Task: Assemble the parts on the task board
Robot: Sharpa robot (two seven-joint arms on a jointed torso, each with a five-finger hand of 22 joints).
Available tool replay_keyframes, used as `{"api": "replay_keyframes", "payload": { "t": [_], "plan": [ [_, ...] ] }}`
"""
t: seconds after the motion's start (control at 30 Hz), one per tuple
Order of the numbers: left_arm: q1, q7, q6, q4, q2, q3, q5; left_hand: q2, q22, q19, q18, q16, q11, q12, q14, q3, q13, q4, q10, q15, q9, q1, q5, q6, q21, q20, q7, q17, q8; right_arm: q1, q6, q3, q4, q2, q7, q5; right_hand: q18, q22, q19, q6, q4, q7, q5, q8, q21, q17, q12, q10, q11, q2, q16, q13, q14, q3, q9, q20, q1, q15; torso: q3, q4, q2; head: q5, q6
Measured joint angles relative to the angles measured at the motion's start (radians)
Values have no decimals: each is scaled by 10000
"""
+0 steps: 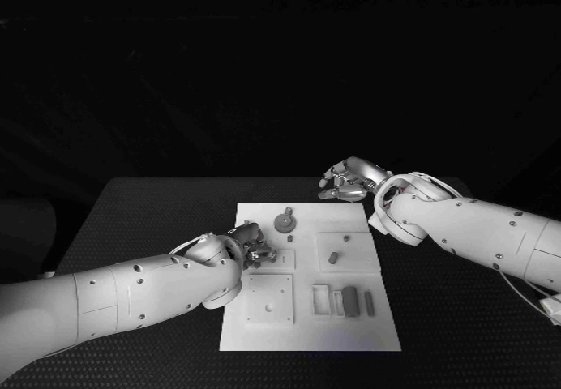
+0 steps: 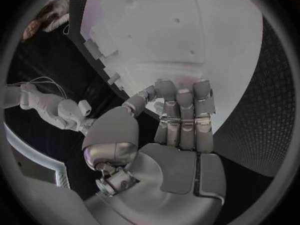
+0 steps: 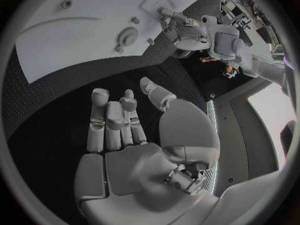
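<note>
Task board point(image 1: 306, 332): white plate, lay at the middle of the black table point(image 1: 140, 211), long side running away from the robot. No brand, label or writing could be read on the board, the parts or the arms.

Round part point(image 1: 284, 220): disc-shaped piece with a raised centre, lay on the far half of the board, near its left edge; also seen in the right wrist view point(image 3: 128, 36).

Small part point(image 1: 333, 258): short dark piece, stood in a square recess at the board's right side.

Bar parts point(image 1: 351, 300): upright slim pieces, stood side by side in the near-right area of the board, next to a rectangular frame-like slot.

Square plate point(image 1: 269, 298): pale raised square with a small hole, sat at the near-left of the board.

Left hand point(image 1: 248, 245): was over the left-middle of the board, fingers bent down onto a recessed square there. In the left wrist view point(image 2: 178, 120) the fingers lay close together and extended toward the board; whether they held a part could not be told.

Right hand point(image 1: 349, 182): hung beyond the far right corner of the board, above the table. In the right wrist view point(image 3: 122, 122) the fingers were partly curled, thumb apart, nothing in its grasp.
</note>
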Motion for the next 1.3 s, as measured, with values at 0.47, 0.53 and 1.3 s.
{"api": "replay_keyframes", "payload": {
  "t": [0.47, 0.53, 1.3],
  "plan": [
    [11, -5, 149, -39, 1, 17, 58, 49, -1, 14, -1, 419, -40, 350, 0, -27, 69, -29, 39, 0, 115, -45, 478, 1, 273, -10, -1, -86, 203, -1, 12, 0, 0, 1, 2, 6, 0, 0, -1, 1, 0, 0, 0, 0, 0, 0, 0, 1, -1, 0, 0, 1, 0, 0, -1, 1, 0, 0, 11, -6, 2, 10, -36],
    [13, -9, 165, -43, 6, 19, 70, 49, -2, 15, -1, 539, -62, 442, 40, -54, 102, -56, 58, -40, 161, -45, 669, 3, 352, -11, -3, -98, 285, -1, 14, 0, 1, 1, 3, 7, 0, 0, -1, 1, 0, 0, 0, 0, 0, 0, 0, 1, -2, 0, 0, -1, 0, 0, -1, 1, 0, 0, 12, -6, 2, 7, -41],
    [9, -10, 197, -78, 19, 23, 178, 50, -3, 23, -1, 849, -91, 761, 71, -82, 171, -84, 85, -72, 371, -46, 1059, 25, 660, -11, -26, -270, 534, -24, 35, 0, -13, 20, 9, 11, 1, 0, -2, 2, -1, -1, 0, 0, 0, 0, 0, 3, -3, -1, 1, -10, 0, 1, 6, 2, 1, 0, 3, 6, 1, 22, -67]
  ]
}}
